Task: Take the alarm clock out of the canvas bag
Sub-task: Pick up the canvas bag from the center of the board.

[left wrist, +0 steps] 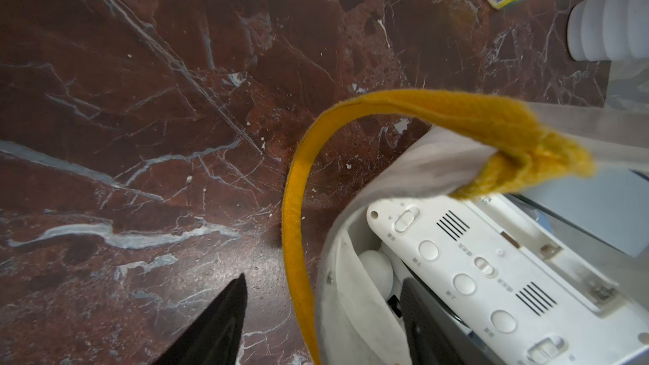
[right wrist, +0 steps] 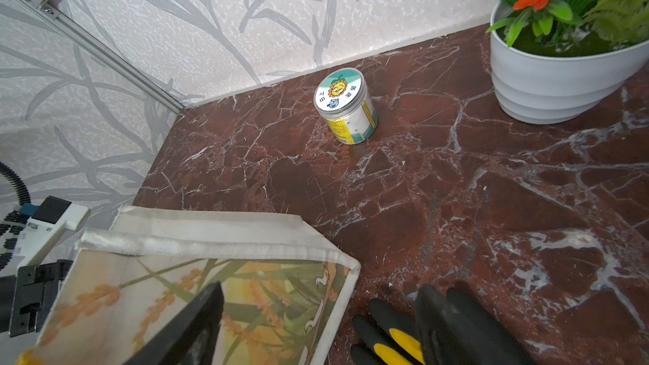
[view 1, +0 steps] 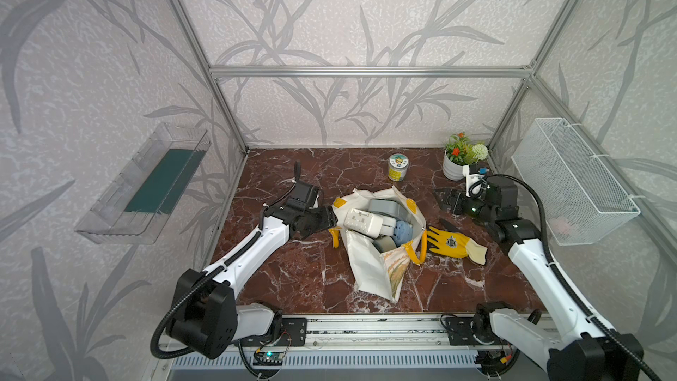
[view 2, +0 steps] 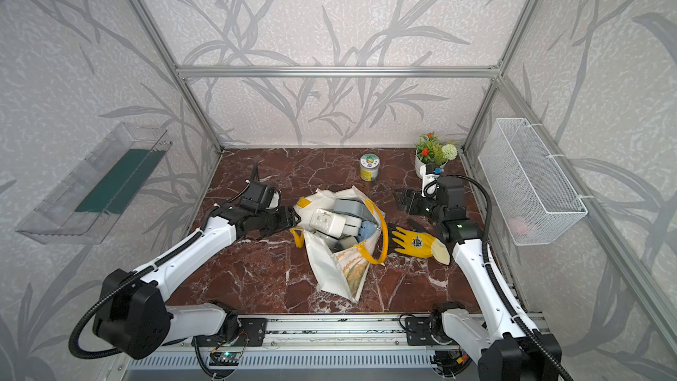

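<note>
Off-white canvas bag with yellow strap handles is slumped open; white rectangular plastic alarm clock is seen in its mouth. Left gripper is parted astride the rim; right gripper parted, empty. Risk: canvas gets pinched, bag dragged along.

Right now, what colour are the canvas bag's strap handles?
Mustard yellow; the strap handle shows best in the left wrist view.

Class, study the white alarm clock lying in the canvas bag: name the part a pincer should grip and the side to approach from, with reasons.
Grip the white alarm clock across its long side edges, descending from above through the open mouth of the canvas bag. It lies topmost, buttoned back up, edges seemingly reachable. The left pincer, at the rim, is nearest.
</note>
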Available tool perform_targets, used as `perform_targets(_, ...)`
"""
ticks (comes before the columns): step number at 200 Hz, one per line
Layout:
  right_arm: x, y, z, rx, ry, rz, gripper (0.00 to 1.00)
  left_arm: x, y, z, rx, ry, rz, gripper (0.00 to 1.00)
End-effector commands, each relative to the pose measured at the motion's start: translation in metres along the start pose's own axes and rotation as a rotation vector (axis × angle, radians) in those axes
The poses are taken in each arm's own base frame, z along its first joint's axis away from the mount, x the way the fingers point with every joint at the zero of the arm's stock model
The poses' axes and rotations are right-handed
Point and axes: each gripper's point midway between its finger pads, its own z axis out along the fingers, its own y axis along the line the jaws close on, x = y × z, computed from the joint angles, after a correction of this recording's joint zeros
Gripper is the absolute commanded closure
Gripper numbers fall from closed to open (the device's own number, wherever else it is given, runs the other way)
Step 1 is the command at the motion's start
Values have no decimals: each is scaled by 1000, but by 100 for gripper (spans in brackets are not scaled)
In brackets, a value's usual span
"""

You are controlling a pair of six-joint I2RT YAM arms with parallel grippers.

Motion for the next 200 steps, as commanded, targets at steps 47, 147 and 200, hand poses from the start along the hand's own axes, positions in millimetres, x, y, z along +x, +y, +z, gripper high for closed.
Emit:
perform_targets(47,-8,9,-11,-11,-22,-37,14,-26,-29,6,42,-39,-15,100)
perform_targets(147,-39,90,-49,-213,-111,-233,17,-131,-53,-66,-43,-330,152,100)
perform_targets(200,-13,152,-48,-329,-54,-393,17,-168,-52,-93,-69,-419,246,100)
